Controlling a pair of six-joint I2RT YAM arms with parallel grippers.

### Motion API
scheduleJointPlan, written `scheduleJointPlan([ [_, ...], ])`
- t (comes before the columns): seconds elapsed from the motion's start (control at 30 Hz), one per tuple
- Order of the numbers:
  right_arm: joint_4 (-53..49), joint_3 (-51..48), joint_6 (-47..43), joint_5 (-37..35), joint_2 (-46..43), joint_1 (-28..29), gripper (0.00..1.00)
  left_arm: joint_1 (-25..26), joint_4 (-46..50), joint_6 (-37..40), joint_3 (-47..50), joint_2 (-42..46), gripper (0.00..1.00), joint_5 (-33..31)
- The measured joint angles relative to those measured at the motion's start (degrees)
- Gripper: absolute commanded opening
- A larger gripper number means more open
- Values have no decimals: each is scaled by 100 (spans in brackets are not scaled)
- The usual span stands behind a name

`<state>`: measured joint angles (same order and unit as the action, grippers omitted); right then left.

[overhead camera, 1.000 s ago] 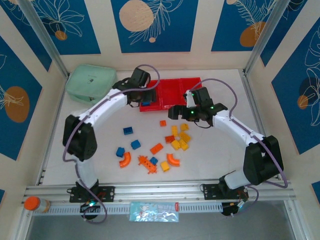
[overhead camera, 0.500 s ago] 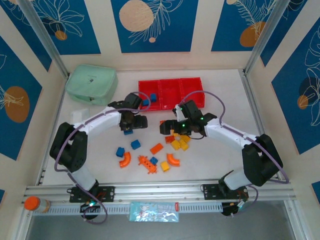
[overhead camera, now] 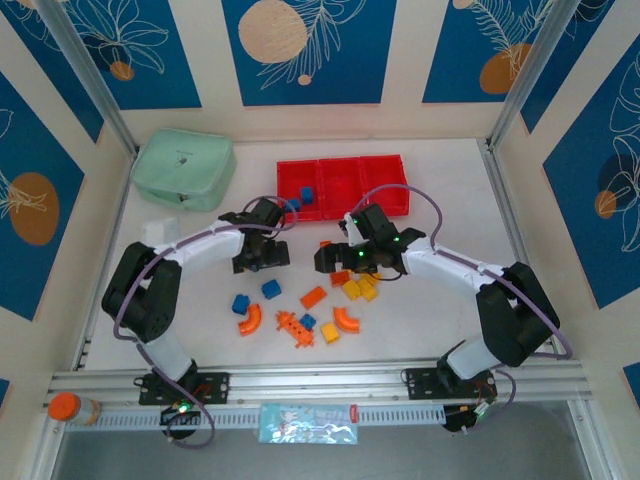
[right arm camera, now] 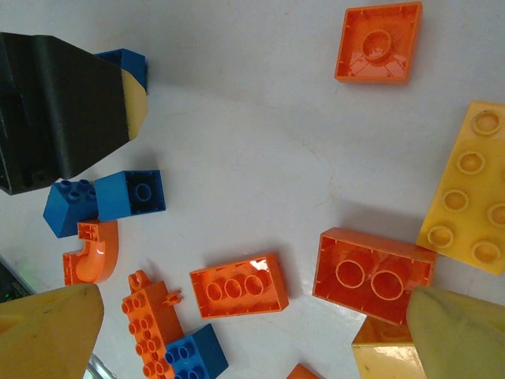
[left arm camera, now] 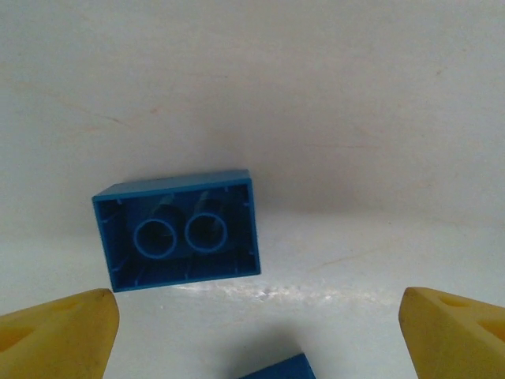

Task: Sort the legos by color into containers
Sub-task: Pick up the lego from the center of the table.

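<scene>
Left wrist cam: left gripper (left arm camera: 256, 332) spread wide over an upside-down blue brick (left arm camera: 177, 230), holding nothing. Same for the right gripper (right arm camera: 252, 332), wide over an orange brick (right arm camera: 372, 276).

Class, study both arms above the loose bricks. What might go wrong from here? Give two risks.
The right gripper hangs open over crowded orange bricks beside a yellow brick; closing may catch two colours at once. The left gripper is open with the upturned blue brick off-centre ahead of its jaws, so it may get shoved sideways instead of gripped.
</scene>
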<state>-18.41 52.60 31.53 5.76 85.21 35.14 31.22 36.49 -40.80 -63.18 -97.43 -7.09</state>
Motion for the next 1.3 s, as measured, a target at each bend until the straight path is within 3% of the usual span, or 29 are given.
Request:
scheduleJointPlan([
  [0.27, 4, 63, 0, -33, 140, 0, 99, -116, -11, -138, 37, -20, 88, -332],
  [0.53, 20, 66, -2, -37, 170, -15, 99, -166, -120, -94, -7, -560, 75, -323],
  [0.97, 13, 114, -50, -37, 170, -125, 99, -186, -149, 46, -118, -643, 48, -308],
  [1.3, -85, 197, -205, -35, 79, -437, 99, -57, 114, 201, -557, -356, 44, -275],
])
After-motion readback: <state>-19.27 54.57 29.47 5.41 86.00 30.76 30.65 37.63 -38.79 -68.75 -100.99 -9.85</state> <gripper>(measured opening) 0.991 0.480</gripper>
